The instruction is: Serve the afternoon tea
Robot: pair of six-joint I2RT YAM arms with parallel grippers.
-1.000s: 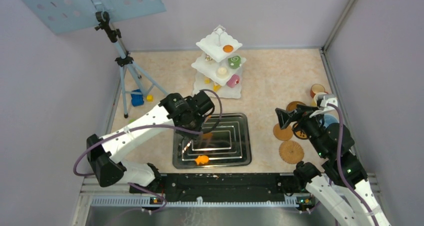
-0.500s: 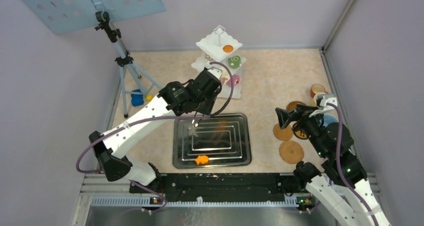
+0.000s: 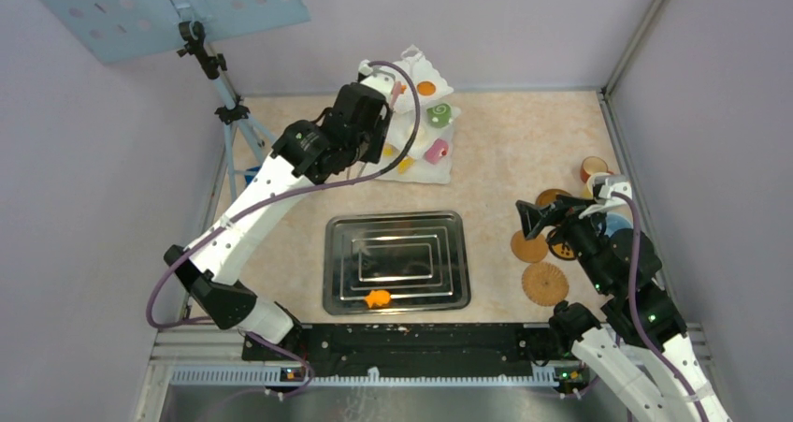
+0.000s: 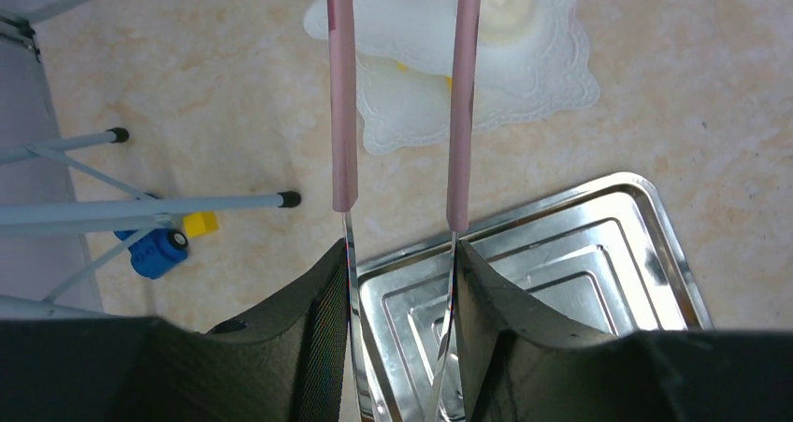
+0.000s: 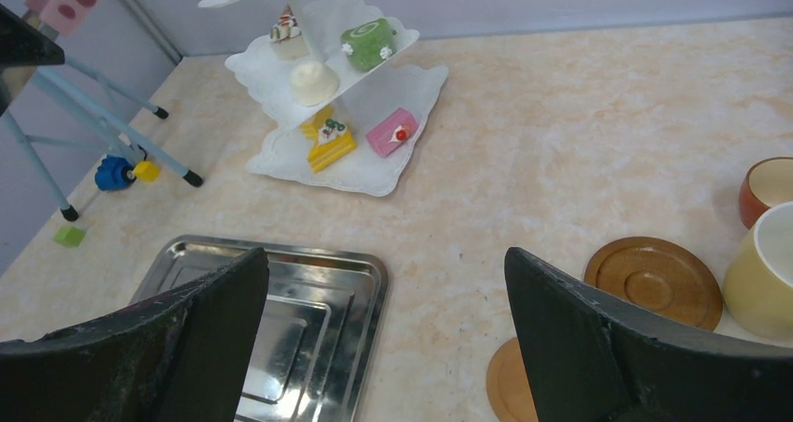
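The white three-tier stand (image 3: pixel 411 113) stands at the back with orange (image 3: pixel 426 89), green swirl (image 3: pixel 438 115) and pink (image 3: pixel 436 151) pastries on it. The right wrist view also shows cream (image 5: pixel 313 80) and yellow (image 5: pixel 330 141) pastries there. My left gripper (image 3: pixel 374 104) is shut on the pink tongs (image 4: pixel 342 94) and held high beside the stand. The tong tips are out of view. One orange pastry (image 3: pixel 378 298) lies on the steel tray (image 3: pixel 449 225). My right gripper (image 5: pixel 383 282) is open and empty above the coasters (image 3: pixel 545 283), near the brown (image 5: pixel 771 188) and yellow (image 5: pixel 762 272) mugs.
A tripod (image 3: pixel 229 113) with a blue perforated board stands at the back left, with a small blue toy (image 3: pixel 256 181) and yellow block at its feet. Walls close in the table on the left, back and right.
My left arm has risen from over the tray and swung back to the stand, carrying the tongs. The right arm has not moved.
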